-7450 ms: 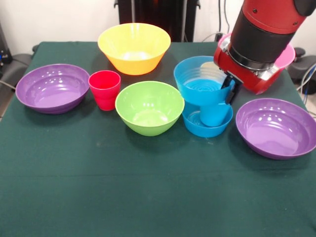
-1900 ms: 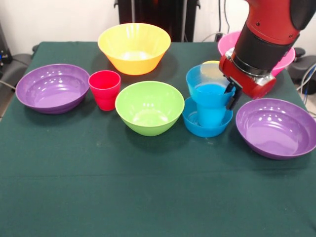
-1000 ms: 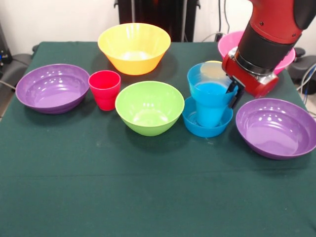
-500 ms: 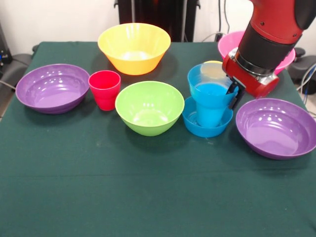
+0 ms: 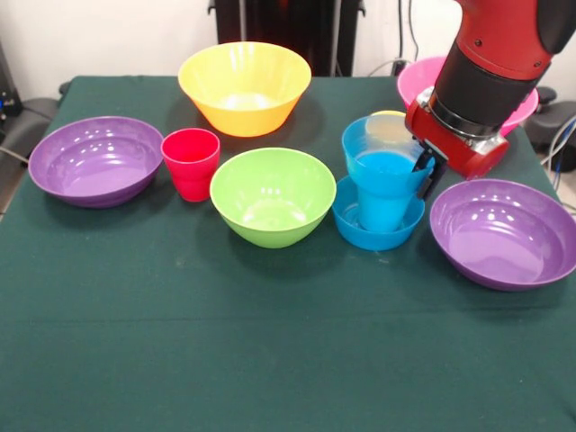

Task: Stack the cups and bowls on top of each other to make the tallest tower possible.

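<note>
A small blue bowl (image 5: 371, 232) stands on the green cloth with a blue cup (image 5: 382, 205) upright inside it. A second small blue bowl (image 5: 376, 151) rests on top of that cup, tipped a little. My gripper (image 5: 423, 167) holds this upper bowl by its right rim, with a black finger over the edge. A yellow-orange cup (image 5: 389, 126) shows partly behind the upper bowl. The red cup (image 5: 190, 163) stands left of the lime green bowl (image 5: 273, 195). The other bowls stand apart: orange-yellow (image 5: 245, 85), purple at left (image 5: 96, 160), purple at right (image 5: 504, 232), and pink (image 5: 416, 76) behind my arm.
The green-covered table (image 5: 270, 342) has open cloth along its whole near half. The red and black arm (image 5: 486, 72) comes down at the upper right and hides most of the pink bowl.
Since the earliest frame the upper blue bowl has come down from a raised, tilted hold onto the blue cup. Over the last second nothing has visibly moved.
</note>
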Controlling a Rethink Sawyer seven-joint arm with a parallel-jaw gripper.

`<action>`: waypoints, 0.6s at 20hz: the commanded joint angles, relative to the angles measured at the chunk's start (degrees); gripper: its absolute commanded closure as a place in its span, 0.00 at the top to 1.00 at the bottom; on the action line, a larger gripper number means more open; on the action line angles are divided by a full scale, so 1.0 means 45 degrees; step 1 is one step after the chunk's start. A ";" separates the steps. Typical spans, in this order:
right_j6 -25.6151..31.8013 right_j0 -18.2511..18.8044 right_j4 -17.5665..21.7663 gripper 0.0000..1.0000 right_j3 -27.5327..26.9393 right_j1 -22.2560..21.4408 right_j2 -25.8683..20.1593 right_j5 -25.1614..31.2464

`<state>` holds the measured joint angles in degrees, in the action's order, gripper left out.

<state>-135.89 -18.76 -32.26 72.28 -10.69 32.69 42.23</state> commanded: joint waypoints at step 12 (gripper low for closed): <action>-0.1925 0.0078 0.0235 0.00 0.0596 0.0805 -0.1677 -0.0995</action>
<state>-135.89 -18.76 -32.26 72.28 -10.69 32.69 42.23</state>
